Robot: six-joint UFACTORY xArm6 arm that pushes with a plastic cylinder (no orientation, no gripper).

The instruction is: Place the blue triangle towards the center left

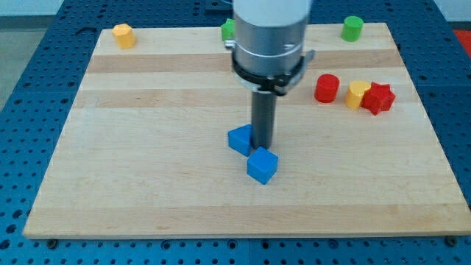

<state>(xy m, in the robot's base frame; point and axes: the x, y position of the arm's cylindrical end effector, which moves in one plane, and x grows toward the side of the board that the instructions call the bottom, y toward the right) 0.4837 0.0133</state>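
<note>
1. The desk [147, 184] is a pale wooden board lying on a blue perforated base [29, 88].
2. The arm [268, 37] comes down from the view's top centre as a silver cylinder with a dark collar, ending in a straight dark rod.
3. There is no end effector that opens or closes – only the rod, so no jaw state can be told. My tip [263, 145] stands near the middle of the desk.
4. The blue triangle [240, 139] lies just to the view's left of my tip, touching or almost touching the rod; it sits near the desk's centre, a little toward the view's bottom.
5. A blue cube [262, 165] sits directly below my tip in the view, close to the blue triangle's lower right corner – whether the two blocks touch I cannot tell.
6. At the view's right, a red cylinder [327, 88] stands apart from a yellow block [358, 94], which is pressed against a red star-shaped block [378, 98].
7. A green cylinder [352, 28] stands at the desk's top edge on the view's right.
8. Another green block [228, 30] at the top edge is partly hidden behind the arm; its shape is unclear.
9. A yellow-orange block [124, 34] sits at the top left corner of the desk.
</note>
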